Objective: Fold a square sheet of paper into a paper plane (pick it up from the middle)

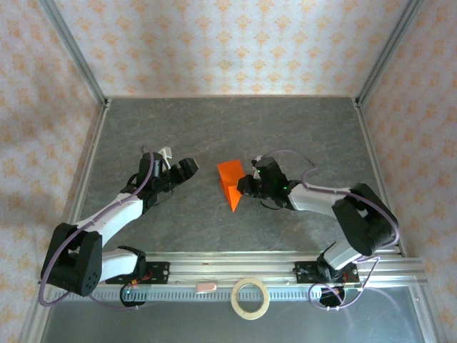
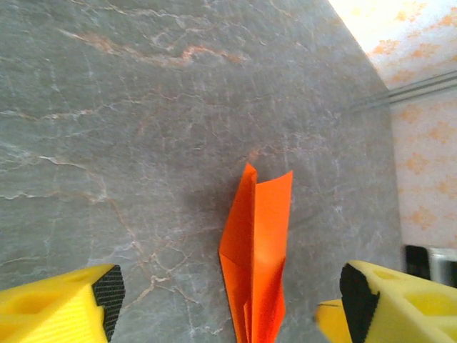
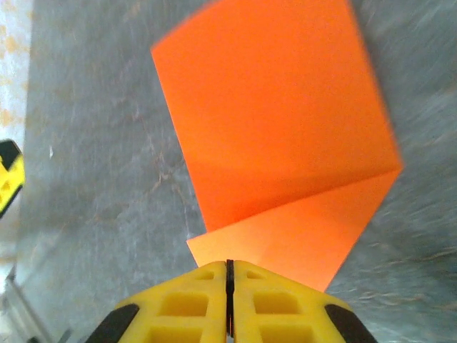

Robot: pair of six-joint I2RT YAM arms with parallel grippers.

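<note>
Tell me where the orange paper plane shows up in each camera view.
Top external: the paper plane lies mid-table, just left of the right hand.
Left wrist: bottom centre, between the fingers of the open left hand.
Right wrist: upper centre, its near edge behind the closed fingertips of the right hand.
Shared landmark: the grey marbled tabletop.

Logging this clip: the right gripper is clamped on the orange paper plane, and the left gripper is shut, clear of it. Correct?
No: the left gripper is open, jaws wide apart, as the left wrist view shows. The right gripper is shut but not holding the paper plane, the left clear of it.
</note>
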